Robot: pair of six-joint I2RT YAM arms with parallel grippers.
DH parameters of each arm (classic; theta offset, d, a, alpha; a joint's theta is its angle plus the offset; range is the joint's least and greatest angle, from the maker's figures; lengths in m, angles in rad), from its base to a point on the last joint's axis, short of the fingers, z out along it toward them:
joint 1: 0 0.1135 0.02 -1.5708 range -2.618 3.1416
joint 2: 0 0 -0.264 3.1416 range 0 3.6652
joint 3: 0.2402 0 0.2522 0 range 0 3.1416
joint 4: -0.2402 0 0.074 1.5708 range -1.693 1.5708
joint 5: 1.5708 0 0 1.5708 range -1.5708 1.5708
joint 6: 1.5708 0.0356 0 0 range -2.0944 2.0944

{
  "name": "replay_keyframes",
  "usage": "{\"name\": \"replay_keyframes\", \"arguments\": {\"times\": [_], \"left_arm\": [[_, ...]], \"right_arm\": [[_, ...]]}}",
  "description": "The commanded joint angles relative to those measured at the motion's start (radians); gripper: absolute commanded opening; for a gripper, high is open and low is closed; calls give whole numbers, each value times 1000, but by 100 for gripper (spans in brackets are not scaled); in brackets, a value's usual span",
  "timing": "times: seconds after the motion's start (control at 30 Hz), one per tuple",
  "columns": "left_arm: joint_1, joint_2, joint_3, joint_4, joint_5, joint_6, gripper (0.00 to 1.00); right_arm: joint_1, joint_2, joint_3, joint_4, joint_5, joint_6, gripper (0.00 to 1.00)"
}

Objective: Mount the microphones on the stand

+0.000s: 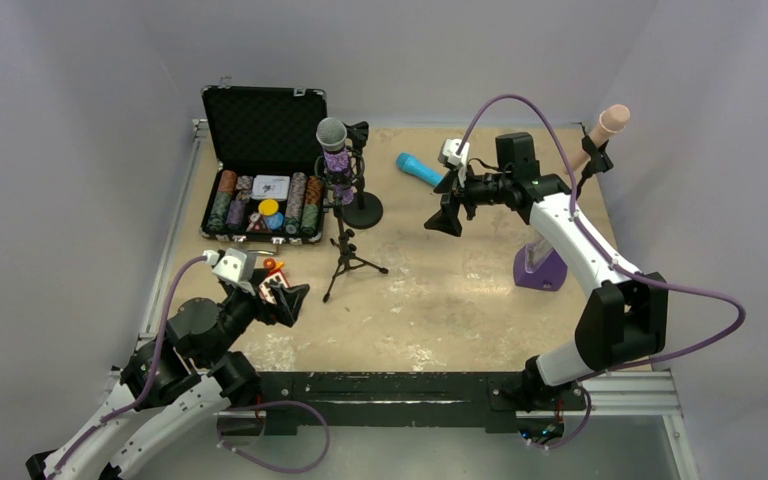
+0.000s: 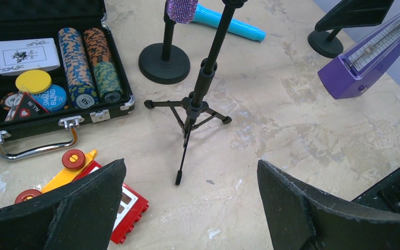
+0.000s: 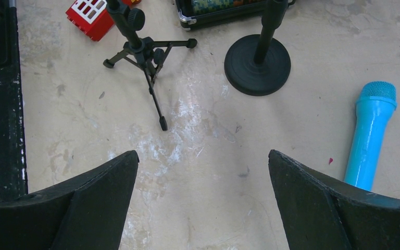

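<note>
gripping nothing with the left gripper (image 2: 190,165), up at the near left over a red toy block (image 2: 129,209), nor with the right gripper (image 3: 203,155), up over the table (image 1: 460,300); jaws spread wide on both. flat on the table just beyond the right gripper, the blue microphone (image 1: 420,169). upright by the tripod stand (image 1: 345,258) and round-base stand (image 1: 363,210), the glittery purple microphone (image 1: 335,150), unclear in which clip; tilted in a clip at the far right, the pink microphone (image 1: 608,125).

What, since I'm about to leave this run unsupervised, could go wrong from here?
1. The blue microphone lies flat on the table; round as it is, it may roll away as the open right gripper closes on it.
2. The tripod stand has thin legs and sits close to the round-base stand; an arm bringing a microphone in could knock either over, along with the purple microphone already mounted.
</note>
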State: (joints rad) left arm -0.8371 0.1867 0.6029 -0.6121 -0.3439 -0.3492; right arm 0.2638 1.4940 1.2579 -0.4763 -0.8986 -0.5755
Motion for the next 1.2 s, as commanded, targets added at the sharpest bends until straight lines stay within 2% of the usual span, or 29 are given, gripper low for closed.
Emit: {"name": "replay_keyframes", "arguments": {"times": [0.0,1.17], "left_arm": [[7,-6,32,26,4,-8,100],[7,-6,31,18,17,-16,100]], "right_arm": [[8,4,44,24,9,12,99],[8,14,43,24,9,11,99]]}}
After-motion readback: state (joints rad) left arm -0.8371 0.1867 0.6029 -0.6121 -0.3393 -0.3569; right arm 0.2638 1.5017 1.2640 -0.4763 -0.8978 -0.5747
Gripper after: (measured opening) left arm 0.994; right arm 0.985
